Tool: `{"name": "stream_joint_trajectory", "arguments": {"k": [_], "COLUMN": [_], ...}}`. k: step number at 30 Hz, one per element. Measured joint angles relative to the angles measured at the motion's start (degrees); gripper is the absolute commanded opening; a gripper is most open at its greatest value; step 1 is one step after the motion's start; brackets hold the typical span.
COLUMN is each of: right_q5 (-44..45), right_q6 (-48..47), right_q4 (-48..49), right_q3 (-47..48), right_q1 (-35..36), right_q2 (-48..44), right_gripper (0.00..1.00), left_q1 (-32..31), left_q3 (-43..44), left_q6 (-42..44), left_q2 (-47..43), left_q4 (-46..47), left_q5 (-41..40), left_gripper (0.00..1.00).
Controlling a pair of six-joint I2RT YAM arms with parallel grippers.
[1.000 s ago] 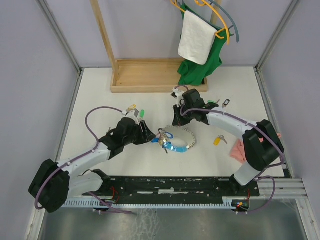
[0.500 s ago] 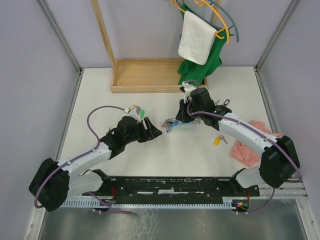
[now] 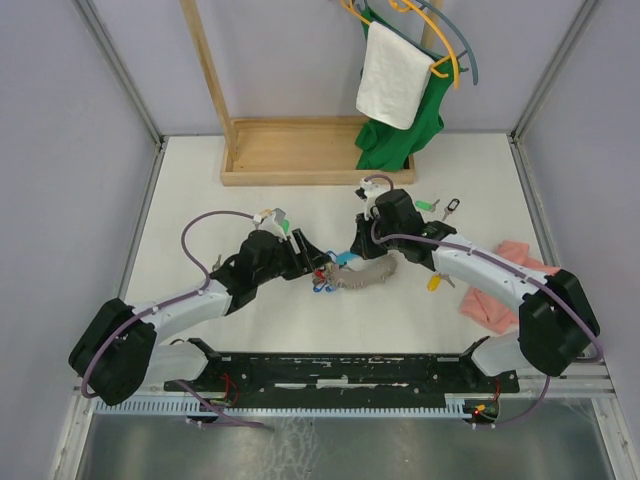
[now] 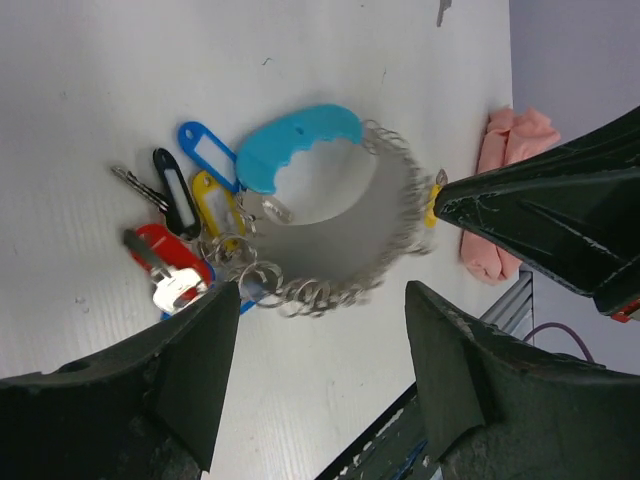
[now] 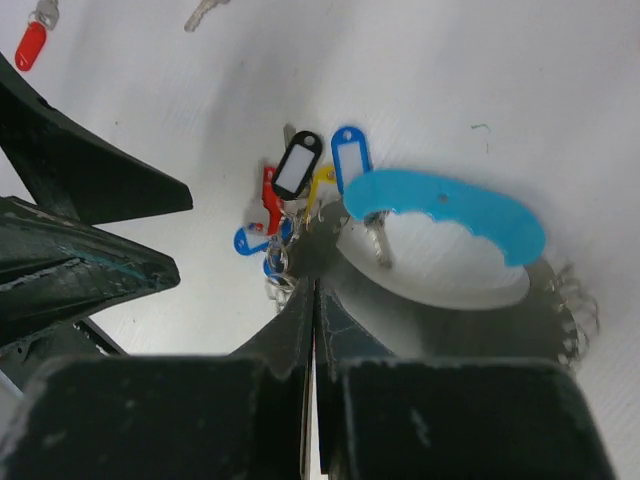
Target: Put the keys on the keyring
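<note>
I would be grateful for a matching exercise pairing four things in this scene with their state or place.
Things:
1. left gripper
2. right gripper
3. pink cloth
4. white towel

States or places:
A. hanging up at the back
B. open
C. shut on the keyring
D. lying at the far right

Pairs: 1-B, 2-C, 3-D, 4-A
</note>
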Motion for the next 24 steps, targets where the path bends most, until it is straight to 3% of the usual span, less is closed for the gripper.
{"name": "stream_joint_trajectory", "arguments": {"k": [9,15,24], "right_q5": [-0.37,-1.03,0.42], "right_q6": [1.6,-0.35,-5.16], "right_q4": [0.59,-0.87,-5.51], "right_q3": [-3.5,-3.5,-4.02], "right_q1": [1.64,3.37,6.56], "right_q2": [0.11,1.84,4.07], "right_gripper": [0.01,0.27,0.43], "left_q1": [0.0,0.0,-0.76], "left_q3": [-6.05,-6.38,-8.09], "left_q6": [-4.9,-5.11,-2.56], "left_q2": [0.0,-0.22,-0.7], "left_q4": [5.6,5.11,2.64], "left_q5": [0.13,0.09,2.78], "left_gripper": [0.72,0.7,0.54]}}
